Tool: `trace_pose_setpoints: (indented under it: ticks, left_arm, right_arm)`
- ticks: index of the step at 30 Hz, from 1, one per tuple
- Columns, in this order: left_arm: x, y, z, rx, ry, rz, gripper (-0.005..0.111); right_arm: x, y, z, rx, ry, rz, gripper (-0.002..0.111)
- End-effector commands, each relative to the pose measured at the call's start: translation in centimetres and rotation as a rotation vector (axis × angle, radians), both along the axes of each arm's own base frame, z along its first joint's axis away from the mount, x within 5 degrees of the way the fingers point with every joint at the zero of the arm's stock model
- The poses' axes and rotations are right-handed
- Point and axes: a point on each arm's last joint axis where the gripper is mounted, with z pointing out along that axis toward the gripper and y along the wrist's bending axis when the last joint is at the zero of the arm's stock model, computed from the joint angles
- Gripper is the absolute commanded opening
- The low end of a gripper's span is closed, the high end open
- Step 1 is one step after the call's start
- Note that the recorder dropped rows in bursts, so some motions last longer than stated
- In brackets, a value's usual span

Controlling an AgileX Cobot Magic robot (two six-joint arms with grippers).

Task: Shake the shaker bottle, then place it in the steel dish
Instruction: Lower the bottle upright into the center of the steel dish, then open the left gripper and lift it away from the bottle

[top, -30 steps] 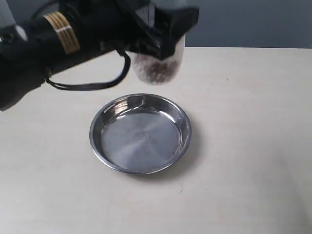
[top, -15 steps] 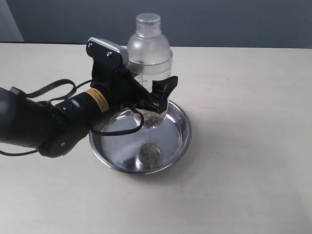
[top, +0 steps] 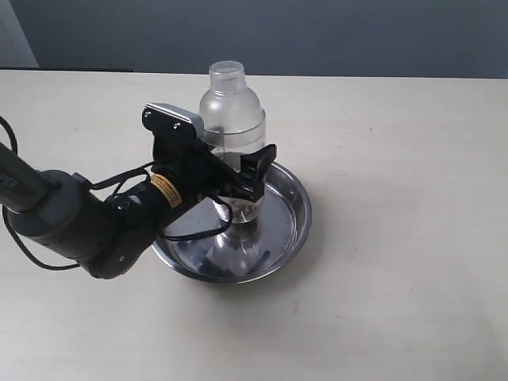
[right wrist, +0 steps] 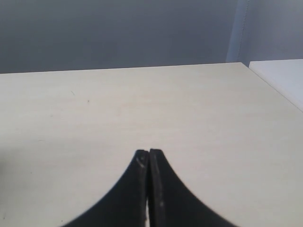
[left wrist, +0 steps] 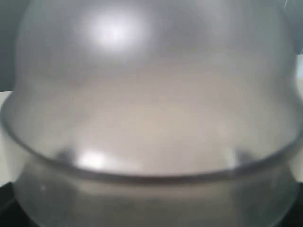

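Note:
The clear shaker bottle (top: 231,117) stands upright inside the steel dish (top: 298,208), its narrow cap (top: 226,73) on top and dark pellets at its base. My left gripper (top: 235,179) is around the bottle's lower body, with one black finger (top: 259,165) in front of it. I cannot tell whether the bottle's base touches the dish floor. In the left wrist view the blurred bottle (left wrist: 151,94) fills the picture and hides most of the jaws. My right gripper (right wrist: 149,152) is shut and empty over bare table, away from both.
The left arm (top: 79,226) and its black cable (top: 202,232) lie across the dish's left rim. The beige table (top: 397,262) runs back to a dark wall. A white surface (right wrist: 284,78) borders the table beyond the right gripper.
The left gripper has brought the bottle down from high above the dish into the dish, and it has sunk a little lower over the last half second.

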Motion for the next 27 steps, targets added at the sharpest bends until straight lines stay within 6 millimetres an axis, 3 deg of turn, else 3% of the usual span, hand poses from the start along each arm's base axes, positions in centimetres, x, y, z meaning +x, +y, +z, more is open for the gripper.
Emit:
trace_pose_setpoints:
  ticks: [1, 7, 11, 12, 13, 14, 15, 18, 23, 27]
  left_arm:
    - [0.37, 0.53, 0.13, -0.042, -0.035, 0.053, 0.000]
    - [0.35, 0.51, -0.09, -0.030, -0.027, 0.045, 0.001]
    - [0.29, 0.43, -0.10, -0.008, -0.038, -0.020, 0.016]
    - [0.24, 0.38, -0.14, 0.004, -0.040, -0.045, 0.023]
    - [0.37, 0.69, -0.24, 0.018, -0.037, -0.062, 0.042]
    - [0.45, 0.87, -0.28, 0.021, -0.032, -0.061, 0.051]
    - [0.58, 1.16, -0.35, 0.024, -0.026, -0.060, 0.073]
    - [0.59, 1.33, -0.43, 0.036, -0.023, -0.097, 0.101]
    - [0.05, 0.75, -0.09, -0.021, -0.032, -0.213, 0.105]
    - [0.27, 1.05, -0.07, -0.026, -0.032, -0.183, 0.105]
  right_arm:
    - [0.00, -0.02, 0.09, -0.003, -0.016, -0.004, -0.001]
    - [0.00, -0.02, 0.09, -0.003, -0.016, -0.004, -0.001]
    - [0.00, -0.02, 0.09, -0.003, -0.016, -0.004, -0.001]
    - [0.00, -0.02, 0.09, -0.003, -0.016, -0.004, -0.001]
    - [0.00, -0.02, 0.09, -0.003, -0.016, -0.004, -0.001]
    - [0.00, -0.02, 0.09, -0.003, -0.016, -0.004, -0.001]
    - [0.00, -0.02, 0.09, -0.003, -0.016, -0.004, -0.001]
    - [0.00, -0.02, 0.09, -0.003, -0.016, -0.004, -0.001]
    - [0.00, -0.02, 0.09, -0.003, -0.016, -0.004, -0.001]
    - [0.00, -0.02, 0.09, -0.003, -0.016, -0.004, -0.001]
